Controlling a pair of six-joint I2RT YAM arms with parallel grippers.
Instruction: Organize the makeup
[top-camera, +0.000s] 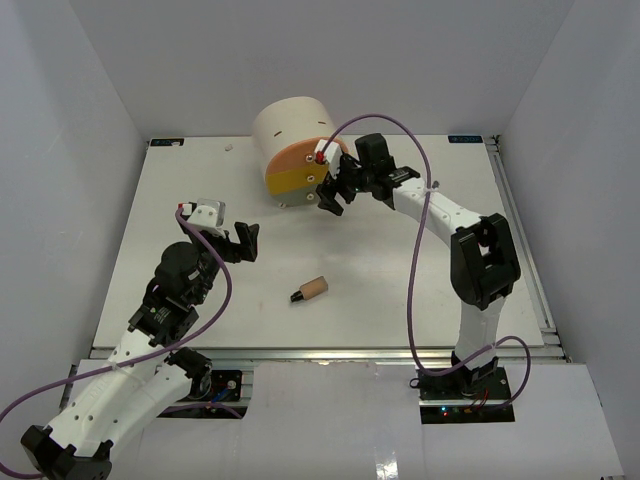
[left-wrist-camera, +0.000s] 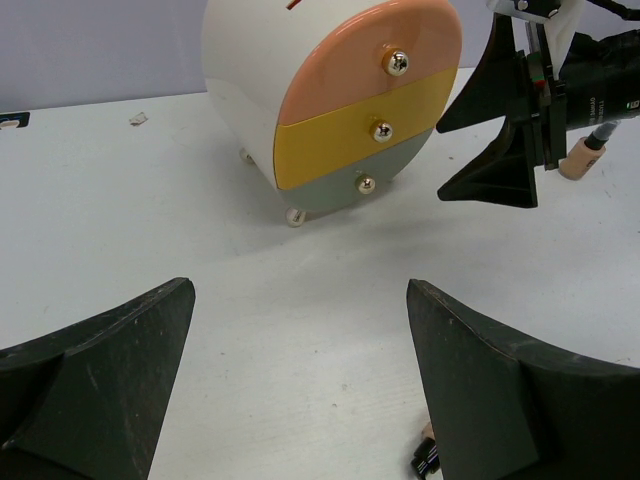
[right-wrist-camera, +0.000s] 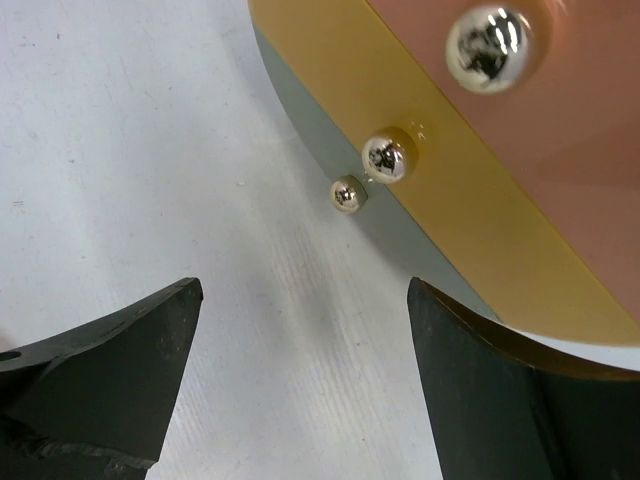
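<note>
Top external: one tan black-capped bottle (top-camera: 311, 290) lies on its side on the table (top-camera: 200, 190), mid-front and well apart from the cream drawer cylinder (top-camera: 293, 135) at the back. Left gripper (top-camera: 240, 243) is spread wide and empty, near the bottle. Right gripper (top-camera: 333, 197) is at the drawer fronts.

Left wrist: the orange, yellow and grey drawers look shut. The bottle's cap peeks in at the bottom edge.

Right wrist: fingers wide apart, nothing between them, drawer knobs just ahead.

I see one other such bottle, beyond the right gripper, and the drawer contents are hidden. I judge both bottles are still to be stowed, with a drawer to open first.
</note>
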